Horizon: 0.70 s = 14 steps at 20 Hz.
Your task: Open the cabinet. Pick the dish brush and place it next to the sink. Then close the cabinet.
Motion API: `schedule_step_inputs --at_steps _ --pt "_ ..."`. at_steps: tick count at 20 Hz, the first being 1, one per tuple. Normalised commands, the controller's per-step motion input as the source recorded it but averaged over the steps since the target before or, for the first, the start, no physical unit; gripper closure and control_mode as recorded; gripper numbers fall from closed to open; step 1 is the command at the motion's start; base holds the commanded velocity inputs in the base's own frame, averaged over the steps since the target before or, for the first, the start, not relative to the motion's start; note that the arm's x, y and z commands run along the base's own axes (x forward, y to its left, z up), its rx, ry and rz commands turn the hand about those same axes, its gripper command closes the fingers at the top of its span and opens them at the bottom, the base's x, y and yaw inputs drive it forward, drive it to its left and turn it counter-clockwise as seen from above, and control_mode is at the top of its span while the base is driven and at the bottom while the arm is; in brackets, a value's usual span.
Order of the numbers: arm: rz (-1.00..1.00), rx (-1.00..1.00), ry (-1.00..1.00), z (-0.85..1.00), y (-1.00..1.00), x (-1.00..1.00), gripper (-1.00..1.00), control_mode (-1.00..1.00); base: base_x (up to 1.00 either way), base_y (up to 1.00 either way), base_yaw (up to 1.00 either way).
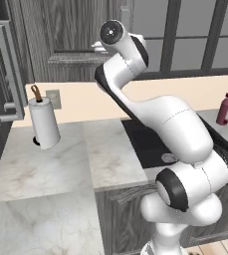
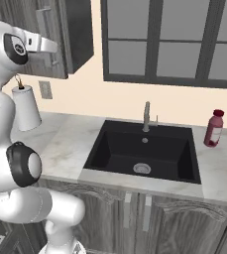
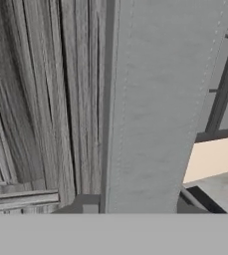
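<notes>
Up at the cabinet point(image 2: 60, 39), your gripper point(image 2: 49, 45) is reaching toward the handle point(image 3: 150, 104), which is looming right in front of the hand camera as a broad silver bar against the door's grey wood grain. You cannot tell whether the jaws are spread or pinching the bar, since the fingertips are hidden. Your arm is rising from the base, bending at the elbow and stretching up and forward to the door. Going left to right along the counter point(image 2: 70, 144), the towel roll point(image 2: 27, 106) is standing upright, then the sink point(image 2: 144, 151) is lying open, then a red bottle point(image 2: 214, 128) is standing by.
</notes>
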Motion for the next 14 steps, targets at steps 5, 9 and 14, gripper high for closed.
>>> schedule_step_inputs --at_steps 5,9,14 --pt "-0.06 0.00 0.00 0.11 0.26 -0.39 1.00 -1.00 0.00 0.00 0.00" --pt "-0.08 -0.02 0.00 0.11 0.29 -0.38 1.00 -1.00 0.00 0.00 0.00" --pt "-0.10 -0.07 0.00 0.10 0.33 -0.37 1.00 -1.00 0.00 0.00 0.00"
